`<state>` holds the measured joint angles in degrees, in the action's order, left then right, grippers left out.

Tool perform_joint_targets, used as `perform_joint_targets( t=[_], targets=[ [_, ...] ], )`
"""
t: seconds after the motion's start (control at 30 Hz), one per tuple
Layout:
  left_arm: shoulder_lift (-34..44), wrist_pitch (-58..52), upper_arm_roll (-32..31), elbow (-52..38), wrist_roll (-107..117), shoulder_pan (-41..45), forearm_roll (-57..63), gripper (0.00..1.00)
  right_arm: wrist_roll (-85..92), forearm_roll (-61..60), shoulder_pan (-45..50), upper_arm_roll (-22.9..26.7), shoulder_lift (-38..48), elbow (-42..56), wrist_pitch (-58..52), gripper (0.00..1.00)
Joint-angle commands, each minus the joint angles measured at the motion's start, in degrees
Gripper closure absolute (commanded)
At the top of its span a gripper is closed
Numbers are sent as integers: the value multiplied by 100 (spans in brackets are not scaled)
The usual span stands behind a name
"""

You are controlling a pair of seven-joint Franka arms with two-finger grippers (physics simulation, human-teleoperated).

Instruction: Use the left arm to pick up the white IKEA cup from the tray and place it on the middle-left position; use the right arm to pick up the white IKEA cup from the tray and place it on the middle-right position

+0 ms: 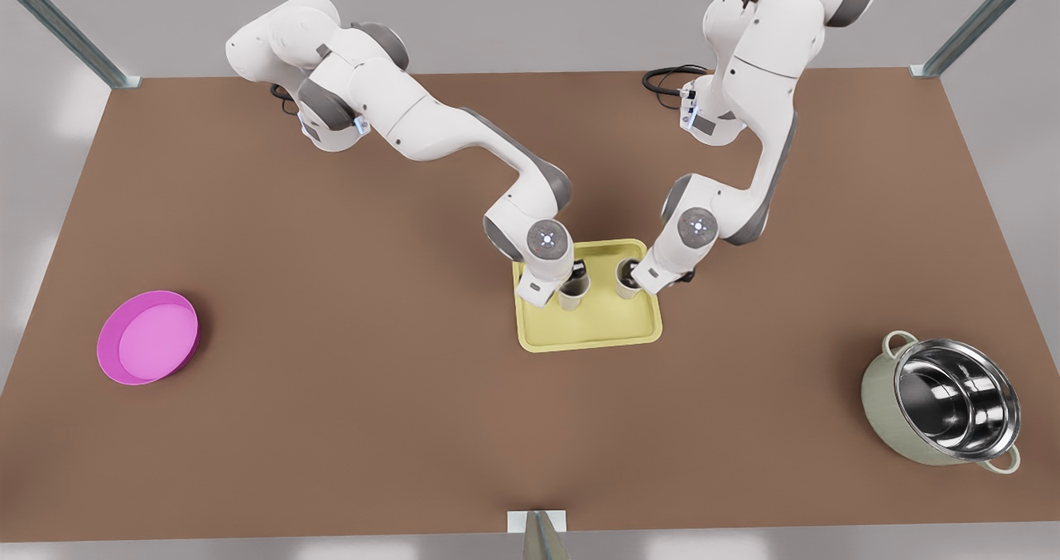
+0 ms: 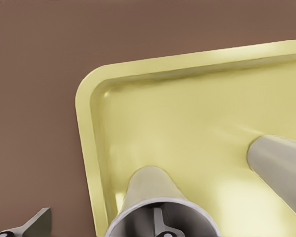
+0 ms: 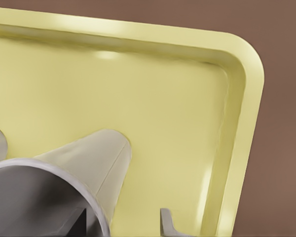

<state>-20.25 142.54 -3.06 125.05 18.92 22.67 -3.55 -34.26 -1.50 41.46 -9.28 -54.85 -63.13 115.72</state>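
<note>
A pale-yellow tray lies mid-table with two white cups standing on it. My left gripper is on the arm at the front view's right. It is open astride the rim of the cup on that side, one finger inside and one outside. My right gripper, on the arm at the front view's left, is open and straddles the wall of the other cup the same way. Both cups rest on the tray.
A round magenta dish sits near the table edge at the front view's left. A steel pot with handles stands at the front view's right. Plain brown tabletop lies on both sides of the tray. Black cables coil at the back.
</note>
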Motion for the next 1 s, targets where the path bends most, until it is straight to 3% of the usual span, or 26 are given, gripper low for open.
perform_joint_targets(
  t=[0.0, 0.03, 0.1, 0.17, 0.27, 0.37, 0.57, 0.7, 0.73, 0.83, 0.97],
  targets=[
    [-14, 239, -1, -16, 165, 1, 12, 0, -449, 0, -15, 6, 9, 2, -41, 55],
    [-14, 239, -1, -16, 182, 80, -5, 3, -458, 0, -15, 6, 9, 11, -58, 64],
    [-14, 239, -1, -42, 270, 97, -5, 30, -458, -8, -15, 6, 18, 29, -93, 79],
    [-14, 239, -1, -42, 270, 89, -5, 48, -458, -149, -15, 6, 27, 55, -137, 90],
    [-14, 230, -1, -42, 270, 89, -5, 62, -458, -158, -24, 14, 27, 55, -137, 100],
    [-14, 230, 7, -69, 262, 89, 3, 77, -458, -158, -68, 6, 53, 64, -199, 100],
    [206, 133, 122, -306, 270, 18, 12, 80, -423, -149, -173, 6, 316, 73, -480, 100],
    [232, -1132, 1352, -1449, 209, -52, -49, 80, 104, -114, -393, 76, 694, 81, -972, 100],
    [188, -1132, 1370, -1466, 209, -342, -58, 80, 288, -96, -621, 14, 747, 81, -1086, 100],
    [-330, -930, 1370, -1870, -11, -1133, -76, 80, 1387, -70, -947, 84, 1011, 90, -1517, 100],
    [-1104, -447, 1361, -2371, -1101, -1564, -1078, 80, 3066, -70, -1166, 726, 1090, 90, -1728, 100]
  ],
)
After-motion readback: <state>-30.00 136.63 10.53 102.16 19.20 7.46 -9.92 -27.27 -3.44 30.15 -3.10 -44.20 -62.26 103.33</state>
